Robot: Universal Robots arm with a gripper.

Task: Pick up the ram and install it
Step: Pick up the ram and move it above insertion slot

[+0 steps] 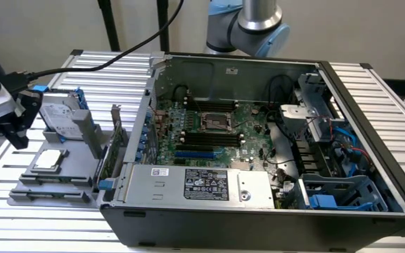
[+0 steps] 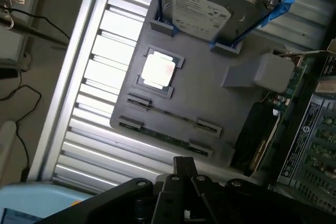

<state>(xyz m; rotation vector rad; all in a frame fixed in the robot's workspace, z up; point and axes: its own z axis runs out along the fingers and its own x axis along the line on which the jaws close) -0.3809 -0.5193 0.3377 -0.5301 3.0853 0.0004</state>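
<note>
My jaws closed, empty, near grey tray holding hard drive, CPU, ram; open PC case beside.

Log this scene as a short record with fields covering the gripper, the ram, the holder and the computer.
gripper: gripper shut, holding nothing, raised clear of the gray holder, on the ram's side
ram: ram sits in its cradles on the holder, not picked up
also on holder: hard drive in a blue bracket; processor chip
computer: case open; black memory slots on the motherboard look empty
task state: ram not yet installed
</note>
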